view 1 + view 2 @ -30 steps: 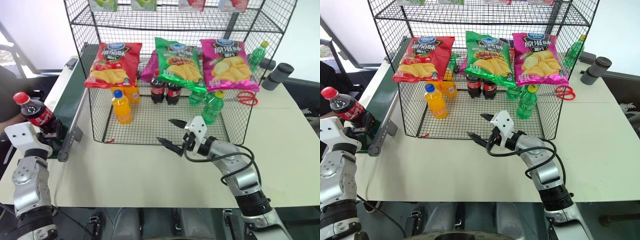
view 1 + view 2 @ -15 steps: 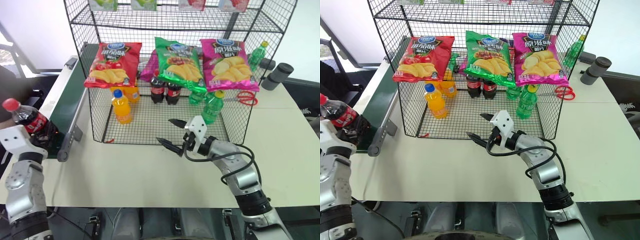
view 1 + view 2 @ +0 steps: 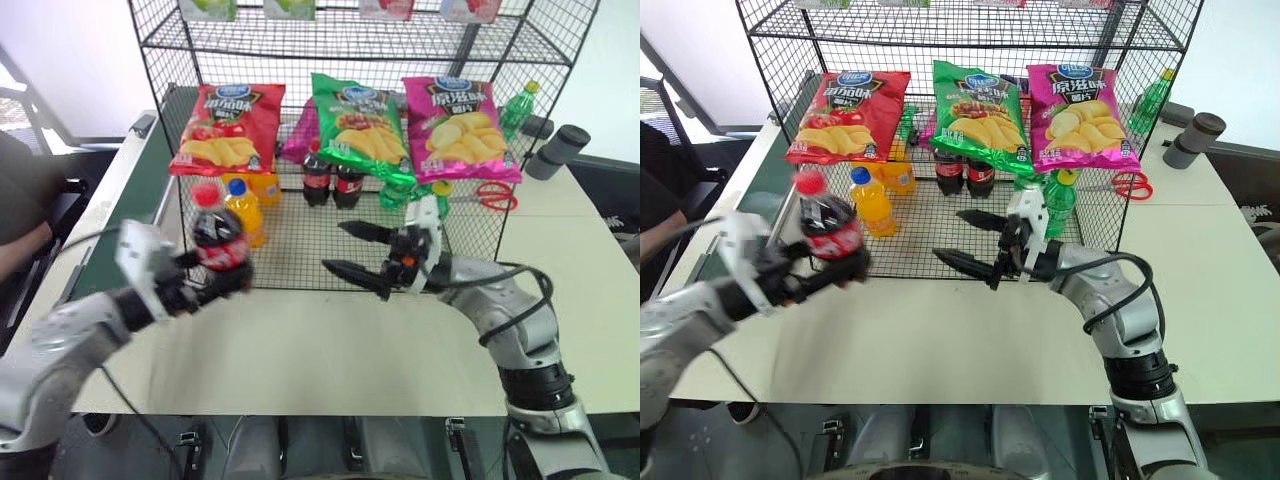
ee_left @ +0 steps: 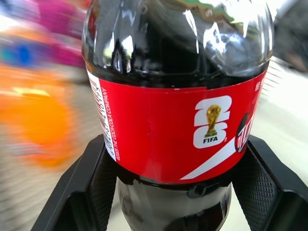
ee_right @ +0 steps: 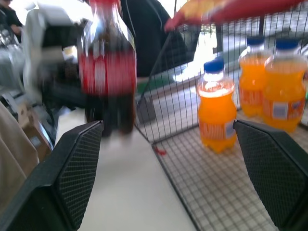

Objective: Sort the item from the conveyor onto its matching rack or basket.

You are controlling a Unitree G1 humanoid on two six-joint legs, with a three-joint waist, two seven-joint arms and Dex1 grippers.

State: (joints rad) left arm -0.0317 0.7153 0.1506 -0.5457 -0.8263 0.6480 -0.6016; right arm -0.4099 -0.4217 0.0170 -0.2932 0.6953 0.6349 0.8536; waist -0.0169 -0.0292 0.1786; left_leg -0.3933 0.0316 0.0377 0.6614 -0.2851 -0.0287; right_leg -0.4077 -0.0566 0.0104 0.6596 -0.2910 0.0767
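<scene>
A small cola bottle (image 3: 217,238) with a red cap and red label stands upright in my left gripper (image 3: 214,278), which is shut on its lower body; the left wrist view shows the label (image 4: 178,127) between both fingers (image 4: 79,185). It hangs above the table just in front of the black wire rack (image 3: 472,238), at its left front corner. My right gripper (image 3: 335,247) is open and empty, level, pointing left toward the bottle (image 5: 108,67). The green conveyor (image 3: 145,185) runs along the rack's left side.
Two cola bottles (image 3: 316,178) stand on the rack floor behind the chip bags (image 3: 360,125), with orange soda bottles (image 5: 216,110) at the left and a green bottle (image 3: 515,108) at the right. Red scissors (image 3: 490,195) and a grey cylinder (image 3: 555,150) lie right. A person's arm (image 3: 25,245) is by the conveyor.
My left arm has swung right, carrying the cola bottle from the conveyor's end to the front of the rack. The right gripper has risen a little and rolled.
</scene>
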